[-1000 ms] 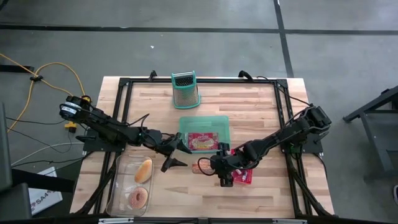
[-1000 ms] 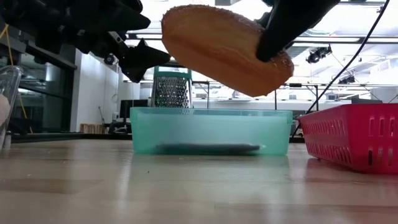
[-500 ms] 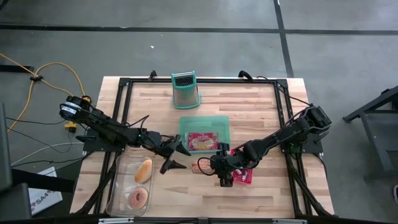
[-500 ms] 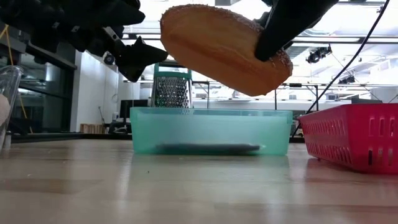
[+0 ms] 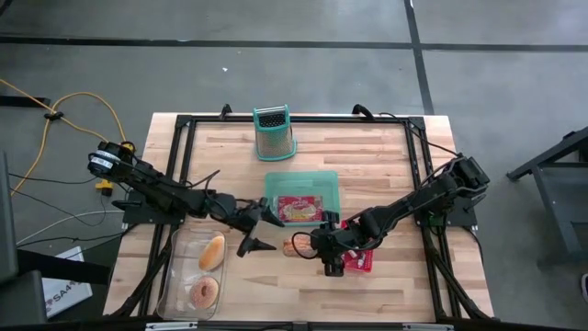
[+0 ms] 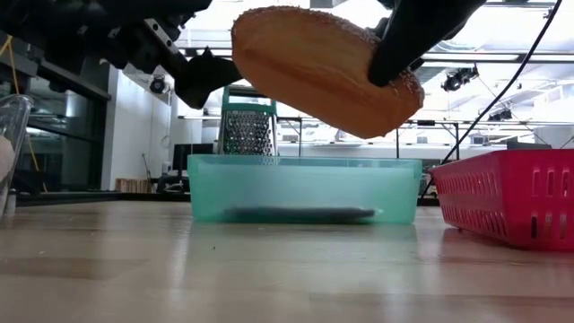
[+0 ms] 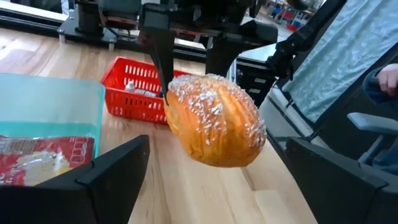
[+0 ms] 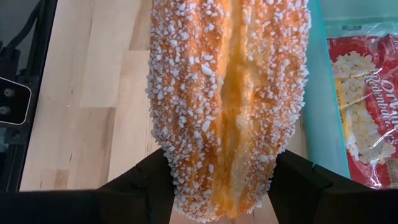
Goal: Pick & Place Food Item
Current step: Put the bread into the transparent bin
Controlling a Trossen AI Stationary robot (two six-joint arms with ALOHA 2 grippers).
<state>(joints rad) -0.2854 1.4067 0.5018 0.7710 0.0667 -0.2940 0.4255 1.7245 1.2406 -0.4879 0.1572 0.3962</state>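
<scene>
A golden, sugar-sprinkled pastry hangs above the table's middle, near the front, with my right gripper shut on it. It fills the right wrist view and shows large in the low view. My left gripper stands open just left of it, pointing at it. In the left wrist view the pastry floats ahead of the gap between that gripper's two fingers, which do not touch it. My right gripper pinches the pastry's end nearest the gripper between its two fingers, one on each broad face. The fingers slant down from the table's right side. The pastry sticks out from them toward the left gripper, tilted and clear of the table.
A teal bin with a red snack bag stands just behind the pastry. A red basket lies under the right arm. A clear tray at the front left holds a bun and a donut. A grater stands at the far edge.
My left gripper's fingers have spread a little wider. The pastry and my right gripper have kept still.
</scene>
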